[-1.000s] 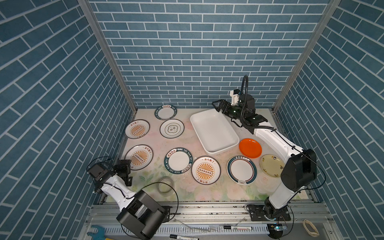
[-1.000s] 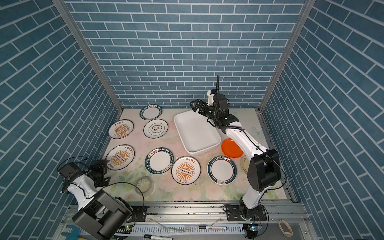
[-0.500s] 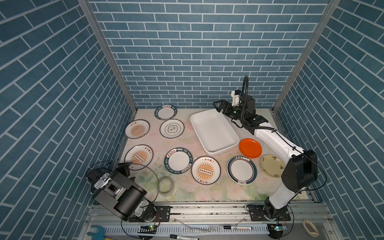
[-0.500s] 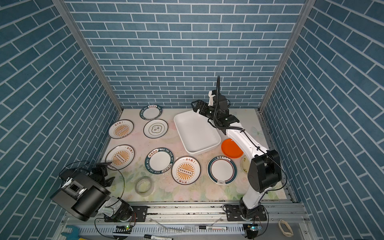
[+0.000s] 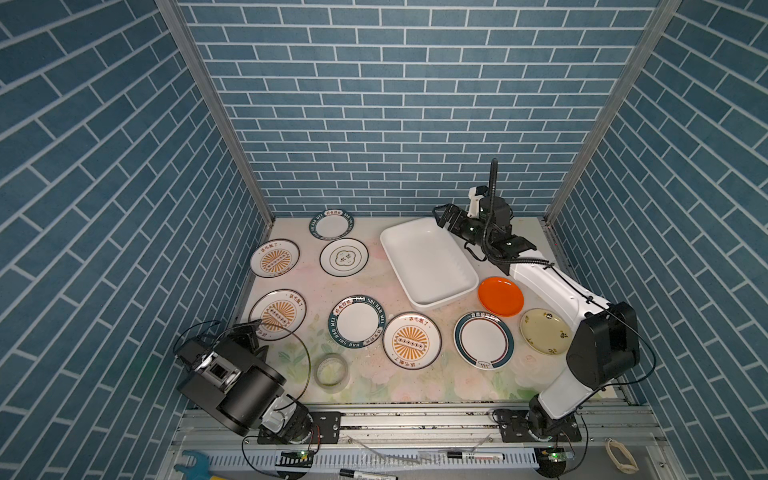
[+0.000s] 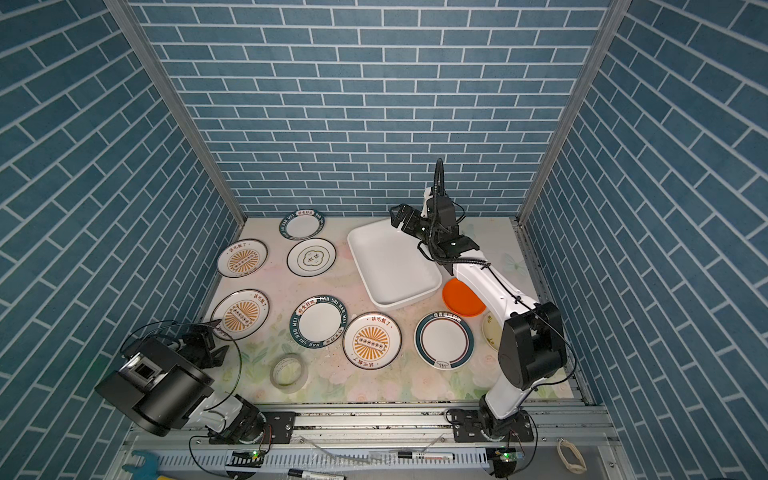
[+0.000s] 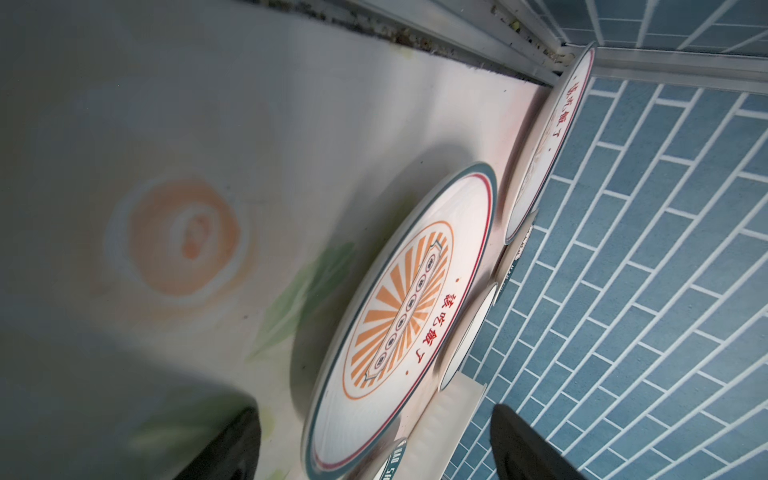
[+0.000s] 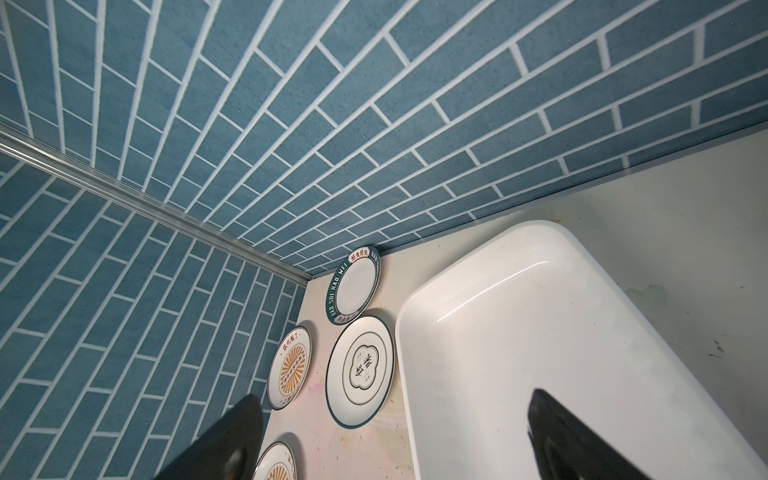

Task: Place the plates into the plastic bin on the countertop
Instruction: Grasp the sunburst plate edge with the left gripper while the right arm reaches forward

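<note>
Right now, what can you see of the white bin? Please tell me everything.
The bin is a white, glossy, plastic-looking rectangular tub with rounded corners and sloping walls. It is empty and sits flat on the countertop, at an angle, in its far middle part. The open right gripper hangs over its far corner, without touching it. An orange plate lies close by its near right corner.

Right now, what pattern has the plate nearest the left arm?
Sunburst plate: orange rays, red lettering, dark rim; clearest in left wrist view.
</note>
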